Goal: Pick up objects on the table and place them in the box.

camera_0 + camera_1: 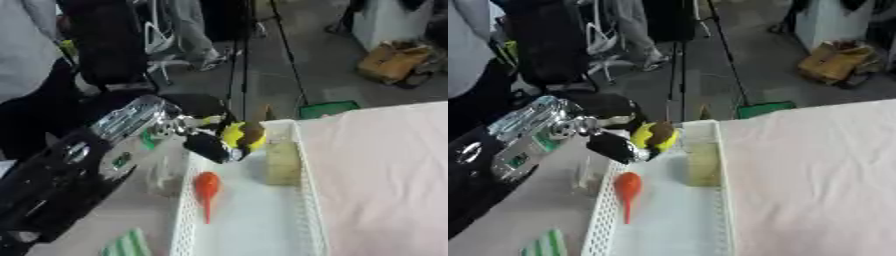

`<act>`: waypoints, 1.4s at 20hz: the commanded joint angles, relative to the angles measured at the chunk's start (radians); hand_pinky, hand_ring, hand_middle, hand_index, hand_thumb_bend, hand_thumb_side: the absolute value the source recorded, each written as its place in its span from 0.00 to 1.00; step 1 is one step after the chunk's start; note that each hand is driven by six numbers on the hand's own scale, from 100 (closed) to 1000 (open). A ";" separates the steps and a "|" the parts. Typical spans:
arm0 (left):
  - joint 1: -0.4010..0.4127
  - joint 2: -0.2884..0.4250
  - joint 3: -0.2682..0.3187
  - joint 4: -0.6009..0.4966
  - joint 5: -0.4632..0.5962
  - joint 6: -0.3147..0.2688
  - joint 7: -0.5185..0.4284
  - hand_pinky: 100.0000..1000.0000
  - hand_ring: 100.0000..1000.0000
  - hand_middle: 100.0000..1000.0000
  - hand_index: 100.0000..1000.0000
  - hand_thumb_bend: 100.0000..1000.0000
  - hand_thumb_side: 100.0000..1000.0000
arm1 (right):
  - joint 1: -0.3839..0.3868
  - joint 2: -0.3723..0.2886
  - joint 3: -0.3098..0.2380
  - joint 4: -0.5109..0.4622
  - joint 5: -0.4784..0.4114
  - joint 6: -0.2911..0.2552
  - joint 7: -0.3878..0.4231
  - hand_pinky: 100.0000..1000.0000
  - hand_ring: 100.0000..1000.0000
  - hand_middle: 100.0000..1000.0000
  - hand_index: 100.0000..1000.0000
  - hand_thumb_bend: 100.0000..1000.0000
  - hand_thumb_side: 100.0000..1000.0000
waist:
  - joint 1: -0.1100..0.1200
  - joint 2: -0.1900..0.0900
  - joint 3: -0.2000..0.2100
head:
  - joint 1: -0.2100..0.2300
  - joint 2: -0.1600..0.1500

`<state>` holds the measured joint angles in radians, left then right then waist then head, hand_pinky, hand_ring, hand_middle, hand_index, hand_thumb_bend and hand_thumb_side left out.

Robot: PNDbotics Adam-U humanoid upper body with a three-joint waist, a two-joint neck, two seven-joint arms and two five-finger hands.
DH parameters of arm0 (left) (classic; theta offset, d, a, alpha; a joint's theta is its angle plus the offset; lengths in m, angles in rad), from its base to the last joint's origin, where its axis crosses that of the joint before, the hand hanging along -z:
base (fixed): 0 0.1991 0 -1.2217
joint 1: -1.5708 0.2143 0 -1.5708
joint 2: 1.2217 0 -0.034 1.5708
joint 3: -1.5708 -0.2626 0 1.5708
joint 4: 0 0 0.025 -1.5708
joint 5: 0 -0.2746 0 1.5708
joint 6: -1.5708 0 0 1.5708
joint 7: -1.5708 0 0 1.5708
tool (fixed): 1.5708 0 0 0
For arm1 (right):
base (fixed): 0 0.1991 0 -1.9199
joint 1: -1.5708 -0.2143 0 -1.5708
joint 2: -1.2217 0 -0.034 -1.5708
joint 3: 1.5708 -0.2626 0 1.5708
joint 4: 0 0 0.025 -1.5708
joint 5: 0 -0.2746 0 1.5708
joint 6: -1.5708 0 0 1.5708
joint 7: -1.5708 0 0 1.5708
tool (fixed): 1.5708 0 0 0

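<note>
Our left robot hand grips a round yellow thing over the white holey box, near a smooth orange bulb.

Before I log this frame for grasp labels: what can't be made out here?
- Yellow and brown object: blurred and half covered by the left hand; its identity is unclear.
- Box: near end cut off by the bottom edge, both views.
- Green striped thing: cut off at the bottom edge.
- Right hand: in neither view.
</note>
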<state>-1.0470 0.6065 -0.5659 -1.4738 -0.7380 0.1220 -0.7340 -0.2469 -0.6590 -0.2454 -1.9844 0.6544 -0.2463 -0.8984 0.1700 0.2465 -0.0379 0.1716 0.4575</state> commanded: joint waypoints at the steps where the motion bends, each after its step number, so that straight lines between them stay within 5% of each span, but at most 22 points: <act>1: -0.013 0.012 0.006 0.004 -0.010 -0.028 -0.044 1.00 0.83 0.78 1.00 0.48 0.95 | -0.011 -0.031 -0.005 -0.016 -0.005 -0.010 -0.009 0.87 0.93 0.84 0.81 0.00 1.00 | -0.013 -0.014 -0.001 | 0.004 0.009; 4: -0.011 0.007 0.006 0.009 -0.016 -0.052 -0.082 1.00 0.85 0.83 1.00 0.49 0.97 | -0.013 -0.031 -0.004 -0.016 -0.006 -0.010 -0.009 0.87 0.93 0.84 0.81 0.00 1.00 | -0.014 -0.013 -0.002 | 0.005 0.010; 5: -0.010 0.005 0.006 0.011 -0.017 -0.057 -0.089 1.00 0.93 0.96 1.00 0.57 1.00 | -0.013 -0.031 -0.004 -0.016 -0.006 -0.010 -0.009 0.87 0.93 0.84 0.81 0.00 1.00 | -0.014 -0.012 -0.003 | 0.006 0.010; 7: -0.006 0.000 0.004 0.016 -0.018 -0.066 -0.101 1.00 0.96 0.99 1.00 0.58 1.00 | -0.014 -0.031 -0.004 -0.016 -0.006 -0.010 -0.009 0.87 0.93 0.84 0.81 0.00 1.00 | -0.015 -0.010 -0.004 | 0.007 0.011; 15: 0.011 -0.014 0.003 0.037 -0.034 -0.075 -0.093 1.00 1.00 1.00 1.00 0.57 1.00 | -0.016 -0.029 -0.003 -0.016 -0.006 -0.011 -0.009 0.87 0.93 0.84 0.81 0.00 1.00 | -0.016 -0.008 -0.007 | 0.007 0.009; 28: 0.034 0.017 0.029 -0.015 -0.037 -0.054 0.062 1.00 0.97 0.97 1.00 0.51 1.00 | -0.014 -0.030 -0.005 -0.016 -0.008 -0.009 -0.009 0.88 0.93 0.84 0.81 0.00 1.00 | -0.025 -0.019 -0.004 | 0.012 0.004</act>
<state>-1.0002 0.5854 -0.5595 -1.4708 -0.7809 0.0651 -0.6845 -0.2525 -0.6590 -0.2451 -1.9844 0.6501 -0.2467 -0.8983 0.1572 0.2504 -0.0423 0.1803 0.4642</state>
